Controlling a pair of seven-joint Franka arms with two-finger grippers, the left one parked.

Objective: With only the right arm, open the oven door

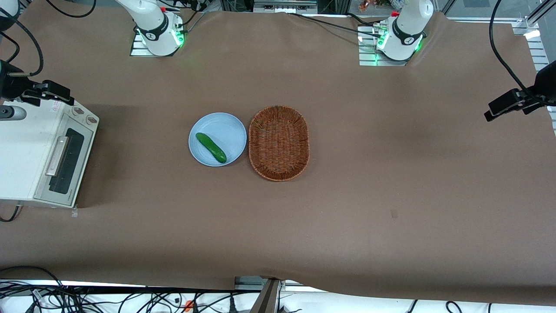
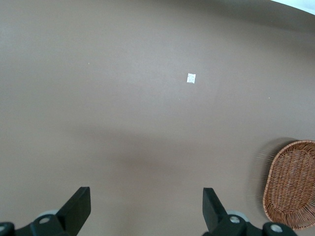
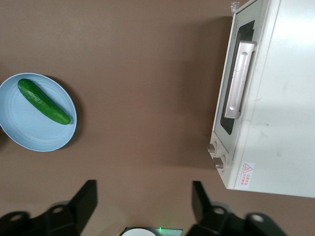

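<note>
One oven [image 1: 26, 152], one door [image 1: 65, 161] with one bar handle [image 1: 57, 155], two knobs [image 1: 84, 115], one blue plate [image 1: 226, 126] carrying one cucumber [image 1: 211, 148], and one wicker basket [image 1: 278, 143] are being shown on the brown table [image 1: 391, 174]. The oven is sitting at the working arm's end of the table, the door being kept shut and flat against the oven front. The gripper [image 3: 142, 204] is being held above the table in front of the oven, near the knob end of the door, with nothing touched; its fingers [image 3: 84, 201] are being held spread wide, nothing between them. In the front view the right arm [image 1: 26, 89] is being seen above the oven's knob corner. Bare table is being left between door and plate, well apart, so room is being given in front of the door. Plate and basket are lying just beside each other at table centre. The oven's nearer corner is sitting well in from the table's front edge.
</note>
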